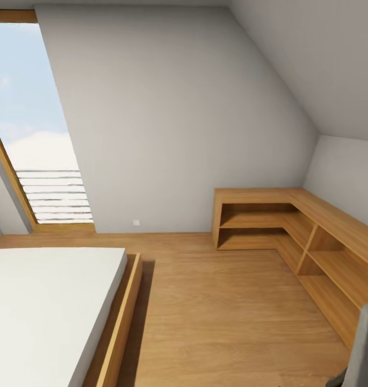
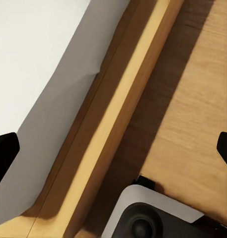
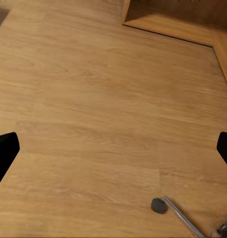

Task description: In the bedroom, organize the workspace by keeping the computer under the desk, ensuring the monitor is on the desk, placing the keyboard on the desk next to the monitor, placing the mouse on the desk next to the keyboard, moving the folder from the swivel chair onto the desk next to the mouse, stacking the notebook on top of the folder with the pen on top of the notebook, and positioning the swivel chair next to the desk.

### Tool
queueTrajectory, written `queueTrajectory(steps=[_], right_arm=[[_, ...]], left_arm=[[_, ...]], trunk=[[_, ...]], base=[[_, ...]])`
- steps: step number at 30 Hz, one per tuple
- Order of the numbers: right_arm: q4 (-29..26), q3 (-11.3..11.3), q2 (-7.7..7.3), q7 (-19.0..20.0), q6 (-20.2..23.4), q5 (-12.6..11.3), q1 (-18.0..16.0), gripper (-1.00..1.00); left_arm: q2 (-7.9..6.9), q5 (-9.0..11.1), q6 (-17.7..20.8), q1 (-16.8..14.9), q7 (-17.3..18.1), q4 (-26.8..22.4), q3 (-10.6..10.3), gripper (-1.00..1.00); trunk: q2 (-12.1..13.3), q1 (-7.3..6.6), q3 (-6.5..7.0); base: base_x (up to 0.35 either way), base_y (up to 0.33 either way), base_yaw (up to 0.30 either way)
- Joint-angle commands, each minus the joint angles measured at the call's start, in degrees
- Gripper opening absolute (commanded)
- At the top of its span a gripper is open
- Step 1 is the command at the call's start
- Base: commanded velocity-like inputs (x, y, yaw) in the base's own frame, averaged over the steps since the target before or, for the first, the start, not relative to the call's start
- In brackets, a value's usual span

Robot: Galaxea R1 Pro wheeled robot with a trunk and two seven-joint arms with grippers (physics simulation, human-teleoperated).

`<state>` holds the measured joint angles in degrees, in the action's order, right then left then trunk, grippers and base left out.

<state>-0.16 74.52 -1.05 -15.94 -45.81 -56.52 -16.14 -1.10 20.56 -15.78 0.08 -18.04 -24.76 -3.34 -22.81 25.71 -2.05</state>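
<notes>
While the robot is on its way through the bedroom, none of the desk items (monitor, keyboard, mouse, folder, notebook, pen) can be seen; the nearest task thing is the chair (image 1: pixel 363 349), a grey back at about 4 o'clock in the head view, right at the frame's corner. A caster and chrome leg (image 3: pixel 179 213), probably the chair's base, show on the floor (image 3: pixel 93 99) in the right wrist view, so the right arm looks nearer to it than the left. The right end effector (image 3: pixel 113 146) hangs released over bare boards, its dark fingertips (image 3: pixel 4 153) wide apart. The left end effector (image 2: pixel 113 148) is likewise spread and holding nothing, above the bed (image 1: pixel 44 301) edge, whose wooden frame runs from 7 to 1 o'clock in its view. A low corner shelf (image 1: pixel 291 226) sits at about 4 o'clock. Likely the base must turn right, toward the chair, before any grasp.
</notes>
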Motion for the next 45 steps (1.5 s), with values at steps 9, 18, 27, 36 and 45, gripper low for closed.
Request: queueTrajectory(steps=[9, 18, 27, 36, 45], right_arm=[[-0.02, 0.5, -0.04, -0.5, 0.02, 0.01, -0.03, 1.0], [-0.02, 0.55, -0.01, -0.5, 0.02, 0.01, -0.03, 1.0], [-0.02, 0.62, -0.01, -0.5, 0.02, 0.01, -0.03, 1.0], [-0.02, 0.63, -0.01, -0.5, 0.02, 0.01, -0.03, 1.0], [-0.02, 0.63, -0.01, -0.44, 0.02, 0.08, -0.03, 1.0]], left_arm=[[0.03, 0.36, -0.04, 0.01, -0.33, -0.11, -0.4, 1.0], [0.02, 0.36, -0.04, 0.01, -0.33, -0.11, -0.44, 1.0], [-0.03, 0.36, 0.01, 0.01, -0.33, -0.11, -0.44, 1.0], [-0.01, 0.36, 0.04, 0.01, -0.33, -0.11, -0.44, 1.0], [0.04, 0.36, 0.11, 0.01, -0.33, -0.11, -0.44, 1.0]], trunk=[[-0.11, 0.07, -0.11], [-0.11, 0.07, -0.11], [-0.11, 0.07, -0.11], [-0.11, 0.07, -0.11], [-0.11, 0.07, -0.11]], base=[[0.33, 0.0, 0.0], [0.33, 0.0, 0.0], [0.33, 0.0, 0.0], [0.331, 0.0, 0.0], [0.331, 0.0, -0.083]])
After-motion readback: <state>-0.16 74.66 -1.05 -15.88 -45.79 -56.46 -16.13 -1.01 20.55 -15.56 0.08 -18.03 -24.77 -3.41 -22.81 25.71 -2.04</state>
